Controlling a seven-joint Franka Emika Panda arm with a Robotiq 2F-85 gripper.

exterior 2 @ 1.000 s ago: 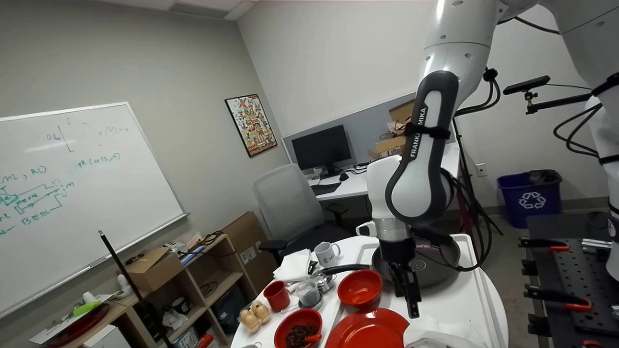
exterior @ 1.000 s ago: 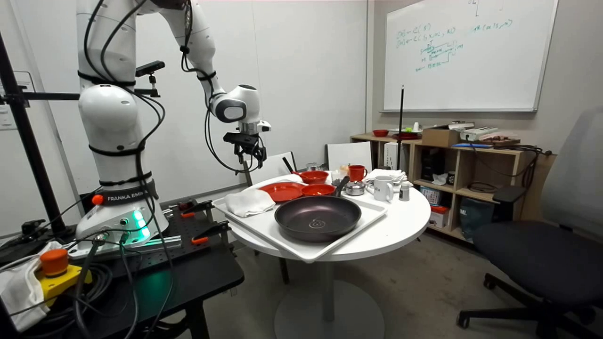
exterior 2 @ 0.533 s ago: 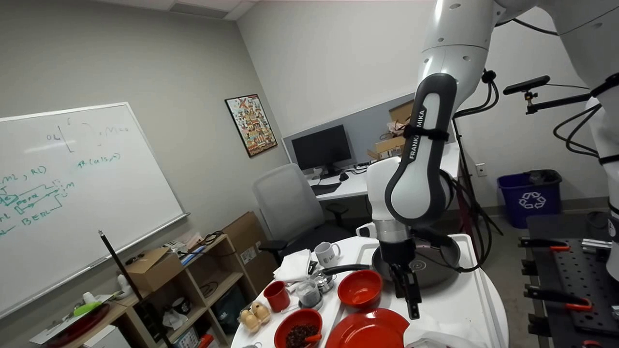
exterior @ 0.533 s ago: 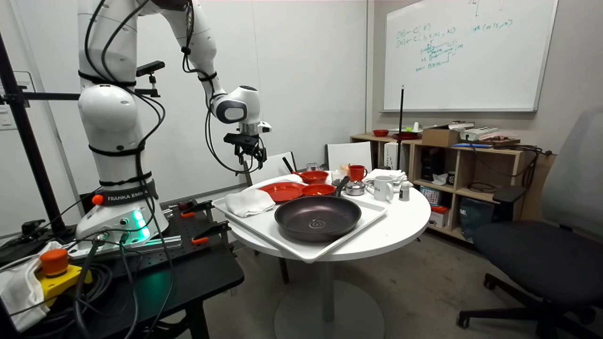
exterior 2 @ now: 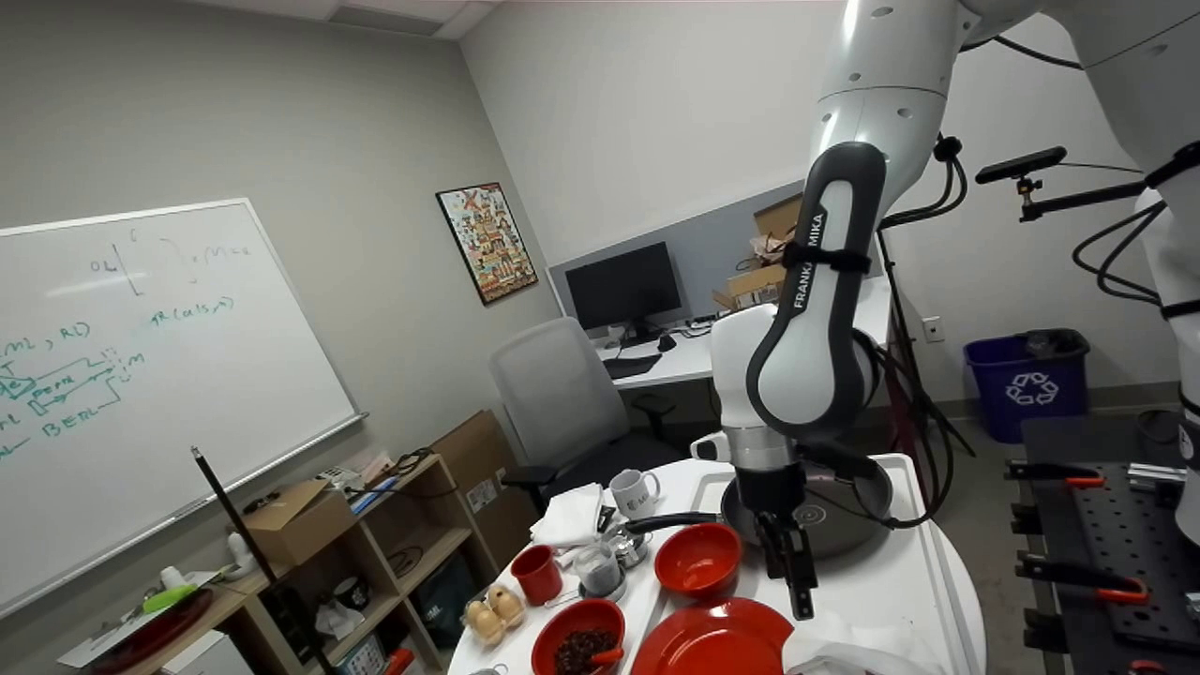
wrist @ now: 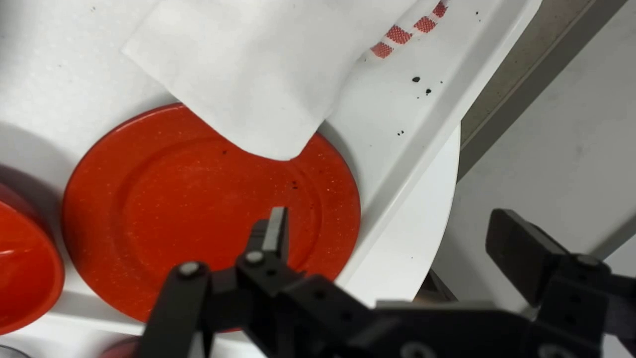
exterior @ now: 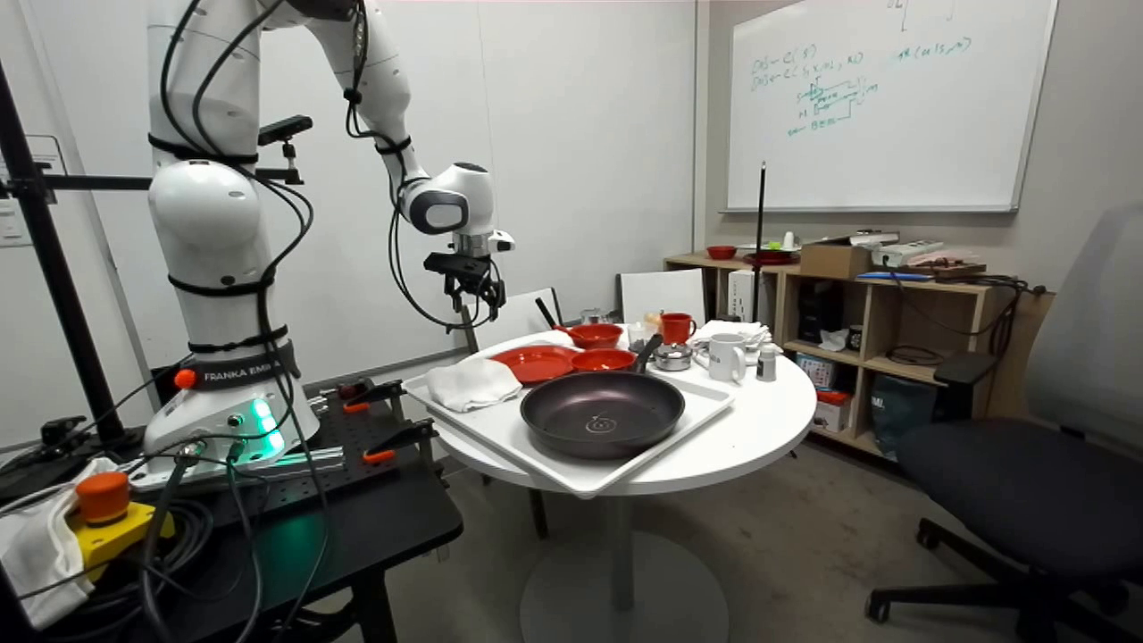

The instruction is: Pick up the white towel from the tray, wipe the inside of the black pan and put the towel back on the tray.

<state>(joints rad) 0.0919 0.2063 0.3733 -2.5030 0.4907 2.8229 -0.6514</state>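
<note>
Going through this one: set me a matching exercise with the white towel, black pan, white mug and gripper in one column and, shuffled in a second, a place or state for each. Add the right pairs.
Things
1. White towel
2. Black pan
3. White mug
4. Gripper

Places and states
A. On the table, off the tray
B. Open, holding nothing
C. On the tray, partly over the red plate
D. Has a round mark inside

Pairs: 1-C; 2-D; 3-A; 4-B
</note>
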